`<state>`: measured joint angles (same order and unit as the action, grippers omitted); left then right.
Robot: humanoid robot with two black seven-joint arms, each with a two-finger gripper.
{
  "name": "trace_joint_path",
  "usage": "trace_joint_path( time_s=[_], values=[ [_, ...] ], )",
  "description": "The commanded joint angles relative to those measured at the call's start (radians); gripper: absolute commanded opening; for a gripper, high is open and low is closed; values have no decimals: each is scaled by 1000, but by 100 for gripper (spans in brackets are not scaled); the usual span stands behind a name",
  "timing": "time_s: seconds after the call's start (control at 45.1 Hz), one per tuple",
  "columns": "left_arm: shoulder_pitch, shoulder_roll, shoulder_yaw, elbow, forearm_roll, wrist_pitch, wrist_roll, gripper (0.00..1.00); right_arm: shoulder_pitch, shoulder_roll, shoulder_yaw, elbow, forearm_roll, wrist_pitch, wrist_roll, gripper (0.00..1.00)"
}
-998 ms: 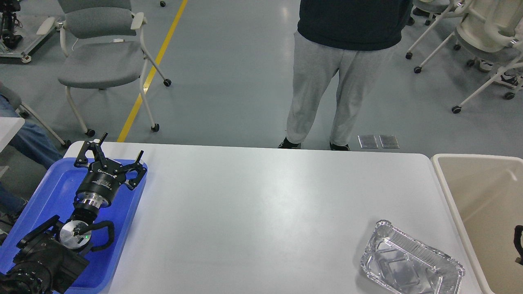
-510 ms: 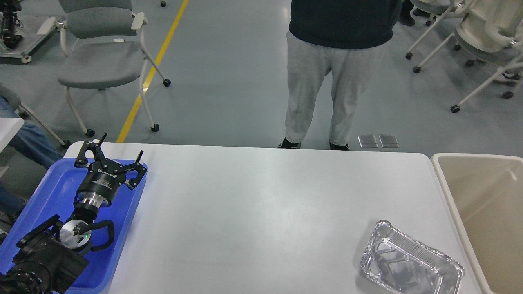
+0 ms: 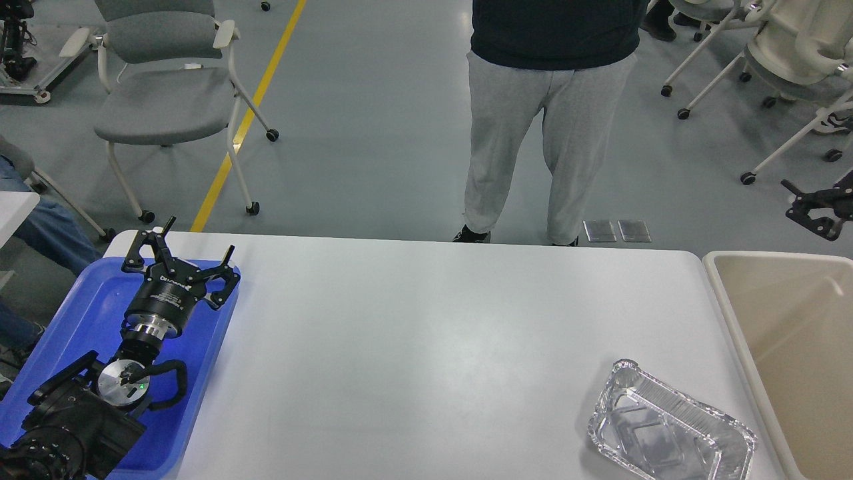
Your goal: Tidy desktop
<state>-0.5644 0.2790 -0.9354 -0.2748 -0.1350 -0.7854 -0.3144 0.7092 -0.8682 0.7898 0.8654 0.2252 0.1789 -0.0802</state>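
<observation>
Desktop (image 3: 426, 347) nearly cleared; one foil tray (image 3: 670, 430) left at near right corner.
Left gripper (image 3: 180, 257) spread, empty, over blue tray (image 3: 80, 300); right gripper (image 3: 816, 210) at right edge above beige bin (image 3: 786, 313), fingers indistinct, cannot tell; foil tray likely light, thin, crushable; pinch one rim edge gently.

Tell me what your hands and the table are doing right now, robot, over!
Left tool open, empty, over blue tray. Right tool at far right edge, grip unclear. Desktop holds only foil pan, near beige bin. Nothing blocking.
</observation>
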Motion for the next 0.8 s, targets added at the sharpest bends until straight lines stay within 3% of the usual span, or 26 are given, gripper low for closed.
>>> trace_joint_path(
  time_s=[0.0,0.776],
  values=[
    [0,0,1,0,0,0,0,100,-8,77,16,44,2,160,0,100],
    [0,0,1,0,0,0,0,100,-45,469,43,-92,-50,338,10,100]
  ],
)
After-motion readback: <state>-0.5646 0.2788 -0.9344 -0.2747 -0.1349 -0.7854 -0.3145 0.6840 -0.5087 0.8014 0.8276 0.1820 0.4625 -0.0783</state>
